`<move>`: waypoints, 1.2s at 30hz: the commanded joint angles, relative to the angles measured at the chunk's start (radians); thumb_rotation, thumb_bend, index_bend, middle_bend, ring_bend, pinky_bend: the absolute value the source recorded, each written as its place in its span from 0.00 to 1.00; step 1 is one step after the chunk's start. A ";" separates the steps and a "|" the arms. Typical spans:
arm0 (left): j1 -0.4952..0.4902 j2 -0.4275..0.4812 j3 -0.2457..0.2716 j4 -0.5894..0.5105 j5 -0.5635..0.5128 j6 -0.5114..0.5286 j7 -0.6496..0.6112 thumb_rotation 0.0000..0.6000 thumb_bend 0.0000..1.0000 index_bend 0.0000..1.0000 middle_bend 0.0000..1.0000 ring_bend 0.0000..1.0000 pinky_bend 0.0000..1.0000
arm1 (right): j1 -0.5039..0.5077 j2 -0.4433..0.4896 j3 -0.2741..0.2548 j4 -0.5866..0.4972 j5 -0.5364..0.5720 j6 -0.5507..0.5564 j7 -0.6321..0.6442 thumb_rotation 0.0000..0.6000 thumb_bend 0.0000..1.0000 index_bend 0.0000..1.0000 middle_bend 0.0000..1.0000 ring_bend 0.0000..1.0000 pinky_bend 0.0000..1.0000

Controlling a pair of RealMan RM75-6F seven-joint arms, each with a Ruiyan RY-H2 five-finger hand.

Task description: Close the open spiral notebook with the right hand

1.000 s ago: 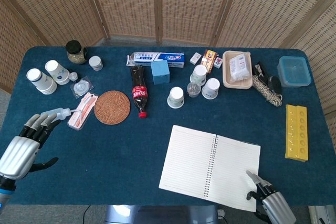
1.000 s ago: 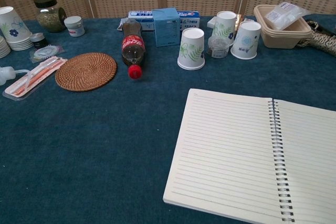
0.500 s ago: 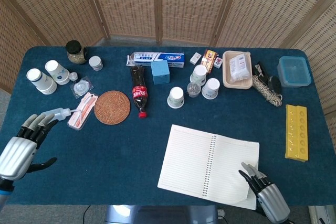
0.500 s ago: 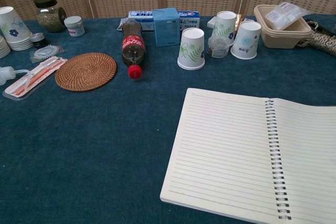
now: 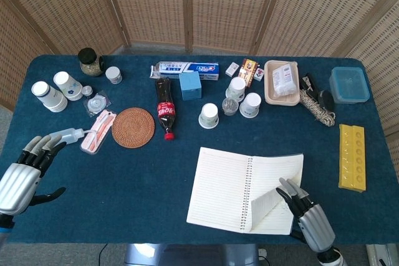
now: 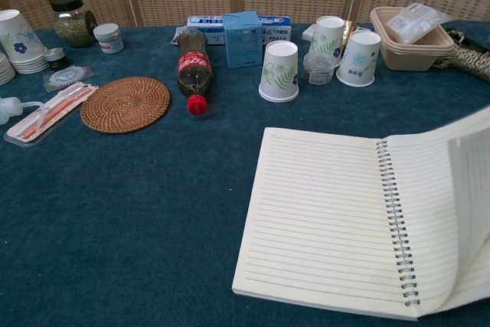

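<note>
The spiral notebook [image 5: 219, 186] lies open on the blue table near the front edge, its wire spine [image 5: 245, 192] running front to back. Its right-hand pages [image 5: 277, 179] are lifted and curl up and leftward; the chest view shows them rising at the right edge [image 6: 463, 189] while the left page [image 6: 314, 220] lies flat. My right hand [image 5: 307, 216] is at the notebook's front right corner, its fingers [image 5: 288, 192] stretched out against the raised pages. My left hand [image 5: 25, 169] hovers at the far left with fingers spread, holding nothing. Neither hand appears in the chest view.
Behind the notebook stand three paper cups [image 5: 209, 115], a lying cola bottle [image 5: 164, 107], a woven coaster [image 5: 133, 127] and a blue box [image 5: 191, 85]. A yellow tray [image 5: 352, 157] lies right of the notebook. More cups and jars [image 5: 59, 88] sit at the back left.
My right hand has moved forward and left, raising the notebook's right pages from flat into a leftward curl. The notebook has slid slightly left. The left hand has barely moved.
</note>
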 commanded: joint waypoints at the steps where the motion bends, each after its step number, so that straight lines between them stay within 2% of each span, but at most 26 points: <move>1: 0.002 0.001 -0.001 0.002 0.002 0.006 -0.004 1.00 0.00 0.00 0.00 0.00 0.01 | 0.018 0.000 0.020 -0.041 0.002 -0.006 -0.027 1.00 0.29 0.00 0.00 0.00 0.13; 4: 0.004 0.005 -0.001 0.003 0.003 0.012 -0.008 1.00 0.00 0.00 0.00 0.00 0.01 | 0.025 -0.007 0.031 -0.061 0.002 -0.005 -0.042 1.00 0.26 0.00 0.00 0.00 0.03; 6: 0.006 0.006 -0.001 0.004 0.003 0.014 -0.010 1.00 0.00 0.00 0.00 0.00 0.01 | 0.029 -0.011 0.036 -0.065 0.003 -0.006 -0.049 1.00 0.24 0.00 0.00 0.00 0.00; 12: 0.009 0.005 -0.001 0.010 0.001 0.018 -0.019 1.00 0.00 0.00 0.00 0.00 0.01 | 0.053 -0.011 0.048 -0.099 0.002 -0.027 -0.059 1.00 0.22 0.00 0.00 0.00 0.00; 24: 0.010 0.006 -0.003 0.009 0.000 0.021 -0.021 1.00 0.00 0.00 0.00 0.00 0.01 | 0.125 -0.033 0.069 -0.233 -0.037 -0.081 -0.110 1.00 0.22 0.00 0.00 0.00 0.00; 31: 0.012 0.005 -0.002 0.009 -0.002 0.017 -0.019 1.00 0.00 0.00 0.00 0.00 0.01 | 0.186 -0.044 0.079 -0.285 -0.026 -0.192 -0.127 1.00 0.22 0.00 0.00 0.00 0.00; 36: 0.011 0.005 -0.003 0.011 -0.009 0.012 -0.020 1.00 0.00 0.00 0.00 0.00 0.02 | 0.261 0.001 0.078 -0.360 0.050 -0.399 -0.113 1.00 0.22 0.00 0.00 0.00 0.00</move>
